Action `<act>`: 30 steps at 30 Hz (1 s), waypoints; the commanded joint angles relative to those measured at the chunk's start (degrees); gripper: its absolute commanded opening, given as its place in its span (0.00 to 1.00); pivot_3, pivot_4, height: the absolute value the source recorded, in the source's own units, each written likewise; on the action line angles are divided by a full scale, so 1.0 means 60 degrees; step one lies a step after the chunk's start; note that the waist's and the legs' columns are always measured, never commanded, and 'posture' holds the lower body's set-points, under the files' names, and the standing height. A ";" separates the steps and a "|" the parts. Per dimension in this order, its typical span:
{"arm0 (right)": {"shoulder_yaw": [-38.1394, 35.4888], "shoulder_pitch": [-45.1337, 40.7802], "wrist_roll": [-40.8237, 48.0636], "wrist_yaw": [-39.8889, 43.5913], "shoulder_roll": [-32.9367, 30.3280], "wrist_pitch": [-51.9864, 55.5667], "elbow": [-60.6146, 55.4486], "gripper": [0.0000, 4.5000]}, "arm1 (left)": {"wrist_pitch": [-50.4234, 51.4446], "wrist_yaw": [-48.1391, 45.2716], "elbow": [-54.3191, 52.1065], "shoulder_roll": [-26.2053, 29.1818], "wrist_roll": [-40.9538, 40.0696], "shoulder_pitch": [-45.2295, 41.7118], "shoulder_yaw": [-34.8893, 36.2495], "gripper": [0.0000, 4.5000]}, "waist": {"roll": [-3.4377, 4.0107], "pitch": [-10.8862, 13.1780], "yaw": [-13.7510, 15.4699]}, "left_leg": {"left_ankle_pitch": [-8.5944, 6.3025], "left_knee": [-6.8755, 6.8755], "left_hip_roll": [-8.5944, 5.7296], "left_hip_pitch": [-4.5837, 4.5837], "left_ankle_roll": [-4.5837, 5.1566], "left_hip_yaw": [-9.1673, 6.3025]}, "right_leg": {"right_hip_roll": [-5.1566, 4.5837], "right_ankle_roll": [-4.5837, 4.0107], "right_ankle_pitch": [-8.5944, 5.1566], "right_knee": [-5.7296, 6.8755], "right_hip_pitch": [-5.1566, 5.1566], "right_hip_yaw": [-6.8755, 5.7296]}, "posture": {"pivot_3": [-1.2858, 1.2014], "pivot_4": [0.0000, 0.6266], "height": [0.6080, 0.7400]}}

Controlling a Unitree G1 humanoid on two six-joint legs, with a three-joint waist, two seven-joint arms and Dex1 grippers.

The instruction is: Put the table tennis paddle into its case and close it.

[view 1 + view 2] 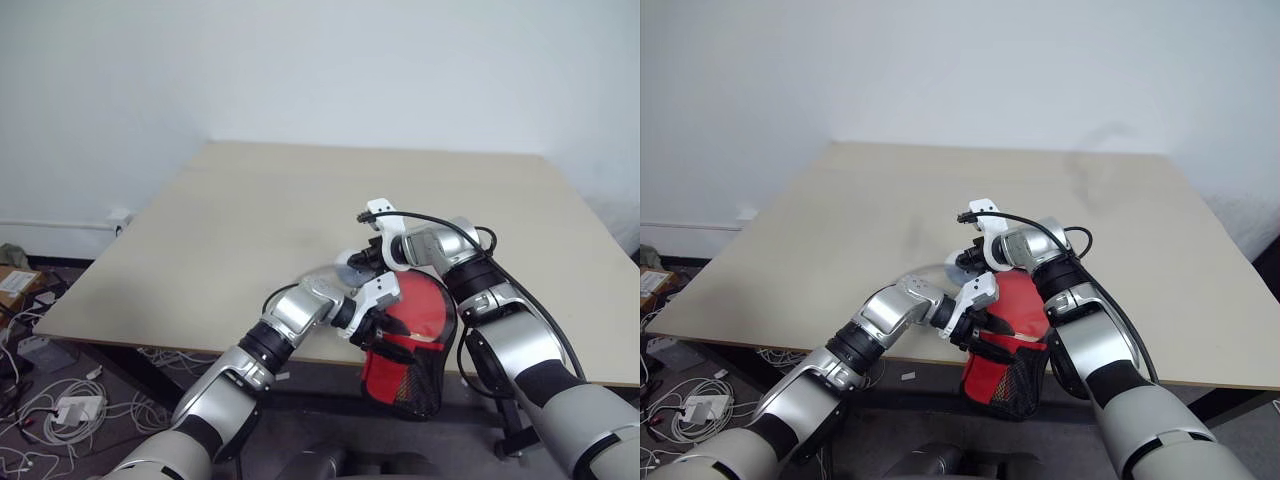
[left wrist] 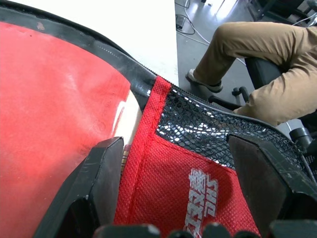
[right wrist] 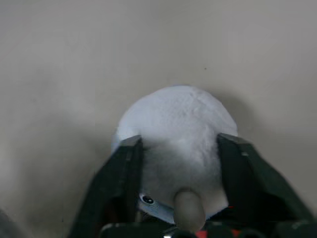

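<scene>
Red fabric of the case hangs past the near edge of the bench, its long axis near vertical, rounded end up and narrow mesh end down. The left gripper covers part of its left side and the right arm passes along its right, but its upper part and dark right edge show plainly in the left eye view. The table tennis paddle sits inside the open case: the left wrist view shows its red rubber face and a sliver of pale wooden handle beside the red binding, the rest cut off by the picture edge. How far the paddle is seated cannot be made out.

The left gripper reaches in from the robot's left, forearm rising toward the bench edge; its fingers stand wide, straddling the case's red panel with white logo and black mesh.

The right gripper points forward and down over the bench top. Its fingers flank a small grey-white round plush thing lying on the bench just beyond the case; whether they press it cannot be told.

A seated person's leg in tan trousers shows beyond the bench.
</scene>
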 commanded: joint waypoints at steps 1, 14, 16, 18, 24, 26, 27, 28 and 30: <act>-0.0428 -0.0074 -0.0096 -0.0382 0.0076 -0.0209 -0.0071 0.23 | 0.0641 0.0441 0.0588 0.0141 0.0614 0.0362 -0.0378 0.79 | 0.0003 0.0000 -0.0002 | 0.0000 -0.0006 -0.0002 0.0004 0.0000 0.0000 | 0.0000 -0.0001 0.0001 0.0000 0.0000 0.0005 | 0.52 0.00 1.00; -0.3213 -0.0567 0.0225 -0.3530 0.0699 -0.3313 0.1215 0.00 | 0.1147 0.0498 0.0328 0.0113 0.0569 0.0492 -0.0285 0.79 | 0.0006 0.0002 -0.0006 | 0.0015 -0.0140 -0.0004 0.0134 -0.0024 -0.0014 | -0.0005 -0.0026 0.0007 -0.0079 0.0094 0.0023 | 0.52 0.00 1.00; -0.3253 -0.0615 0.0142 -0.3692 0.0656 -0.3600 0.1321 0.00 | 0.1229 0.0604 0.0316 0.0106 0.0569 0.0510 -0.0206 0.79 | 0.0007 0.0003 -0.0006 | 0.0036 -0.0146 -0.0004 0.0136 -0.0057 -0.0017 | -0.0005 -0.0030 0.0008 -0.0079 0.0093 0.0025 | 0.52 0.00 1.00; -0.3237 -0.0642 0.0049 -0.3805 0.0541 -0.3784 0.1422 0.00 | 0.1337 0.0669 0.0310 0.0094 0.0542 0.0526 -0.0135 0.79 | 0.0008 0.0003 -0.0005 | 0.0038 -0.0150 -0.0004 0.0137 -0.0060 -0.0019 | -0.0005 -0.0033 0.0008 -0.0079 0.0091 0.0024 | 0.52 0.00 1.00; -0.3446 -0.0722 0.0009 -0.3956 -0.0114 -0.3838 0.1492 0.00 | 0.1448 0.0666 0.0310 0.0109 0.0502 0.0524 -0.0079 0.79 | 0.0009 0.0004 0.0000 | 0.0040 -0.0153 -0.0004 0.0136 -0.0063 -0.0021 | -0.0005 -0.0035 0.0008 -0.0085 0.0091 0.0022 | 0.52 0.00 1.00; -0.3555 -0.0749 0.0004 -0.4097 -0.0356 -0.3823 0.1462 0.00 | 0.1476 0.0650 0.0320 0.0106 0.0485 0.0528 -0.0065 0.79 | 0.0011 0.0005 -0.0003 | 0.0039 -0.0156 -0.0004 0.0136 -0.0062 -0.0020 | -0.0007 -0.0043 0.0004 -0.0086 0.0091 0.0023 | 0.52 0.00 1.00; -0.3595 -0.0753 -0.0014 -0.4153 -0.0495 -0.3786 0.1399 0.00 | 0.1496 0.0651 0.0314 0.0101 0.0478 0.0530 -0.0060 0.79 | 0.0012 0.0006 -0.0004 | 0.0038 -0.0158 -0.0004 0.0136 -0.0060 -0.0021 | -0.0008 -0.0048 0.0001 -0.0087 0.0091 0.0023 | 0.52 0.00 1.00; -0.3622 -0.0743 -0.0048 -0.4202 -0.0659 -0.3720 0.1280 0.00 | 0.1505 0.0656 0.0314 0.0094 0.0476 0.0527 -0.0054 0.79 | 0.0015 0.0008 -0.0005 | 0.0035 -0.0158 -0.0004 0.0136 -0.0056 -0.0019 | -0.0009 -0.0050 0.0001 -0.0087 0.0090 0.0024 | 0.52 0.00 1.00; -0.3689 -0.0686 -0.0040 -0.4239 -0.0983 -0.3439 0.0925 0.00 | 0.1537 0.0666 0.0310 0.0080 0.0467 0.0530 -0.0043 0.79 | 0.0016 0.0009 0.0001 | 0.0031 -0.0159 -0.0003 0.0133 -0.0048 -0.0019 | -0.0012 -0.0053 -0.0001 -0.0089 0.0089 0.0023 | 0.52 0.00 1.00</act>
